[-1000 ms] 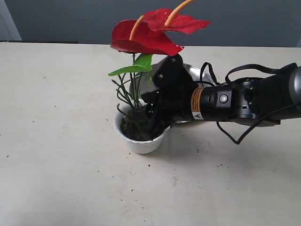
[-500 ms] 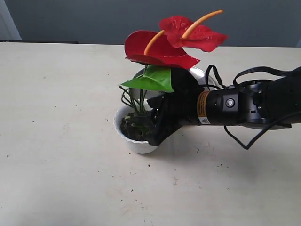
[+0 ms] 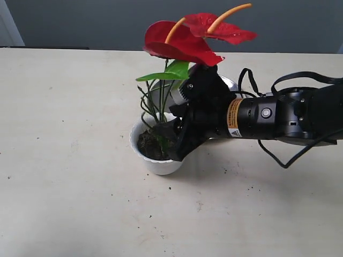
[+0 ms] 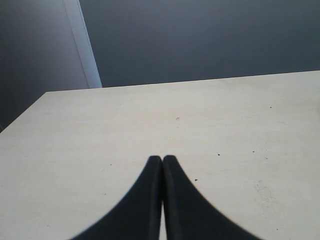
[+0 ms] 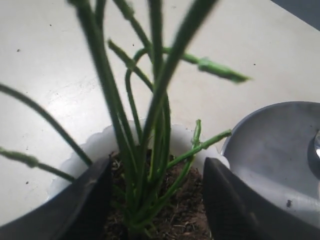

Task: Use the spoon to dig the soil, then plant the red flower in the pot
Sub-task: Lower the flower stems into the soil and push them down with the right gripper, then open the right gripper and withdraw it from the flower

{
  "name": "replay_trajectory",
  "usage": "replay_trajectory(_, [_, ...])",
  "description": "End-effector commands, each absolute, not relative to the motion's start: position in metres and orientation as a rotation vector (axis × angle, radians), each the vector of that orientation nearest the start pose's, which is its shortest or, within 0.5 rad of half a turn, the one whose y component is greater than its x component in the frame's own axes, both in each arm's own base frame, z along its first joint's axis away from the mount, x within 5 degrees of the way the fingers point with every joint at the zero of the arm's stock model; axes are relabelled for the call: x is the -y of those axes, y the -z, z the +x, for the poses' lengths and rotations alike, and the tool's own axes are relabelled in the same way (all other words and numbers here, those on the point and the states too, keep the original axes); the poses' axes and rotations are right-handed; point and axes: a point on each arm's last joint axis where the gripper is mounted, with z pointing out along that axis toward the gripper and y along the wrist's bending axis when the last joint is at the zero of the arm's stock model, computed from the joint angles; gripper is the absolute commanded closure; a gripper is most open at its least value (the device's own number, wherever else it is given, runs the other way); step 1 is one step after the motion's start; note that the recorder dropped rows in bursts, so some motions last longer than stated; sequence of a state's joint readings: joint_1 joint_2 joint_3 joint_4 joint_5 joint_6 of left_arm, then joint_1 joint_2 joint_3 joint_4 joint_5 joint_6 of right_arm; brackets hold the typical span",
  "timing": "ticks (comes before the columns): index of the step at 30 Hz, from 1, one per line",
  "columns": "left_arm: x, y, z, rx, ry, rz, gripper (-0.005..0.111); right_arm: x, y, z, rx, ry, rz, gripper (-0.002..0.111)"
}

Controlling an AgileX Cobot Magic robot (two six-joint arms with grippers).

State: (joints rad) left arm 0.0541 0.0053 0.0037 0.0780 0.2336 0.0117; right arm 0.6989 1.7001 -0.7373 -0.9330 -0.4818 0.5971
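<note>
The red flower (image 3: 182, 45) stands upright with its green stems (image 5: 150, 150) set in the dark soil (image 5: 185, 210) of the white scalloped pot (image 3: 155, 163). My right gripper (image 3: 174, 142) reaches in from the right, down at the pot's rim. Its jaws are open, with one finger (image 5: 85, 205) on each side of the stem bundle and neither touching it. My left gripper (image 4: 162, 159) is shut with nothing in it, above bare table. It does not show in the exterior view. I cannot make out the spoon.
A round steel plate (image 5: 275, 145) lies right behind the pot, mostly hidden by my right arm (image 3: 278, 115) in the exterior view. Small crumbs of soil (image 3: 199, 204) dot the beige table in front of the pot.
The blooms and leaf have tilted a little to the right. My right arm has shifted slightly to the right. The pot has stayed put.
</note>
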Motion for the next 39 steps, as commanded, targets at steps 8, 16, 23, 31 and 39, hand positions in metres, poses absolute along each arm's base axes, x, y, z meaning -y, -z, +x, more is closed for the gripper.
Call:
replay_trajectory(8, [-0.004, -0.192, 0.055, -1.716, -0.107, 0.015, 0.106, -0.232, -0.176, 0.226, -1.801, -0.635, -1.197, 0.055])
replay_trajectory(16, [-0.004, -0.192, 0.055, -1.716, -0.107, 0.015, 0.106, -0.229, -0.175, 0.228, -1.838, -0.596, -1.178, 0.055])
replay_trajectory(23, [-0.004, -0.192, 0.055, -1.716, -0.107, 0.015, 0.106, -0.221, -0.192, 0.227, -1.843, -0.521, -1.150, 0.055])
replay_trajectory(31, [-0.004, -0.192, 0.055, -1.716, -0.107, 0.015, 0.106, -0.202, -0.221, 0.222, -1.899, -0.431, -1.003, 0.055])
replay_trajectory(39, [-0.004, -0.192, 0.055, -1.716, -0.107, 0.015, 0.106, -0.168, -0.236, 0.185, -1.911, -0.501, -0.833, 0.079])
